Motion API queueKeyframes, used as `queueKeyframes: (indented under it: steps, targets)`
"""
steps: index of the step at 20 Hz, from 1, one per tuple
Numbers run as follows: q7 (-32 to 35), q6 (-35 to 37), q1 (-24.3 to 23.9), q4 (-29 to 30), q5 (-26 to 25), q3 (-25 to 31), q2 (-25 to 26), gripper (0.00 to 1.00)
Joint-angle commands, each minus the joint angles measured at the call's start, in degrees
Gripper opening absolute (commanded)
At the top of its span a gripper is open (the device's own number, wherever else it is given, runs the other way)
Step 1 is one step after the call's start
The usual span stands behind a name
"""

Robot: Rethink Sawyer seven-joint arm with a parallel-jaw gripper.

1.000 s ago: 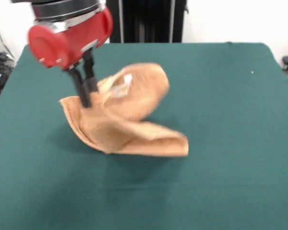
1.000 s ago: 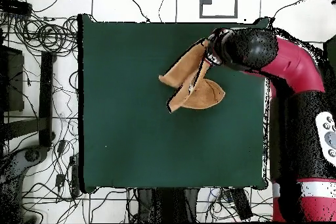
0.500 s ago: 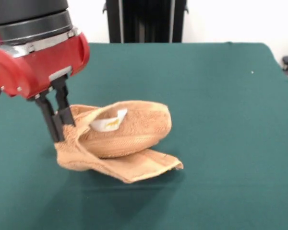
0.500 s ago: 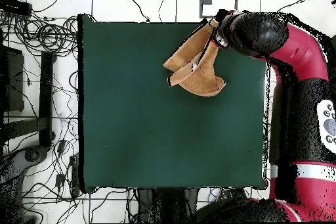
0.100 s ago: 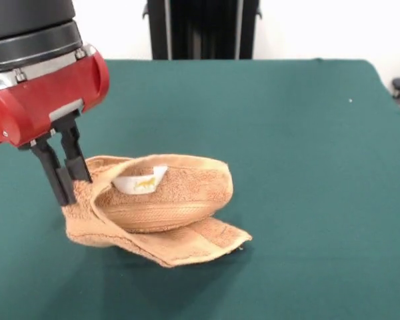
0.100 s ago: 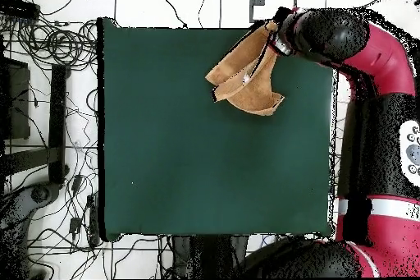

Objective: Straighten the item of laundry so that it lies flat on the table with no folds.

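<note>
A fluffy tan-orange terry towel (image 5: pixel 157 210) hangs folded over itself above the dark green cloth-covered table (image 5: pixel 307 167), near a corner. At its left, the red and black arm's gripper (image 5: pixel 65 177) pinches one raised edge, apparently dragging it outward to unfold the layers.

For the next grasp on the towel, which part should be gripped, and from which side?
Judging by its pose, take the free lower corner of the towel, approaching from above on the side away from the gripper. That flap hangs above the table, sticking out from under the curled upper fold, so pulling it outward should open the fold.
</note>
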Motion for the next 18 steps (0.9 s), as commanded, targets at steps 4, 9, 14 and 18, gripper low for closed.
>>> queueKeyframes:
  steps: [4,9,14,18]
  targets:
    - [-26.74,44.23,0.23,-17.59,-8.89,9.30,0.51,0.00]
    - [-34.56,59.70,-0.33,-24.32,-16.66,13.34,0.16,0.00]
    - [-41.95,63.85,-2.35,-25.48,-20.37,17.88,0.10,0.00]
    - [-42.30,61.59,-2.78,-24.83,-21.02,18.98,0.61,0.00]
